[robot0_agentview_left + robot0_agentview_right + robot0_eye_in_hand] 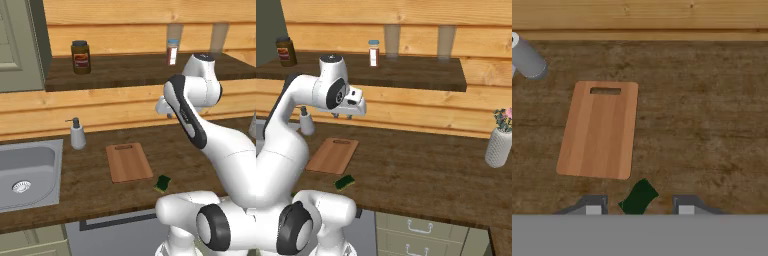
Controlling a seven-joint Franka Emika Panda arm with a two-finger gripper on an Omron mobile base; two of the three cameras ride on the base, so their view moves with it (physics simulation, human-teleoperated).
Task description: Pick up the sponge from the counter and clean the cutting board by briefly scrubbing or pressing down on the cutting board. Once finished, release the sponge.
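The jaws are spread wide with nothing between them, and in the hand view the two dark tips of the gripper (639, 210) stand on either side of the sponge (638, 198), which lies far below on the counter (712, 125). In this view the sponge sits turned at a slant, just off the plain short edge of the cutting board (598, 131), near but not touching, and the board's handle slot points toward the back wall, where a soap bottle (527, 60) stands. In the left base view the gripper (162, 107) hangs high above the counter (75, 190), the sponge (162, 183) is near the front edge, and the cutting board (129, 162) lies beside the sink (30, 172). In the right base view the gripper (343, 116) is up over the cutting board (332, 155), and the sponge (344, 182) is close to the counter's front edge. To grab well, the hand should likely turn to match the slant, then go straight down and squeeze the sponge's sides.
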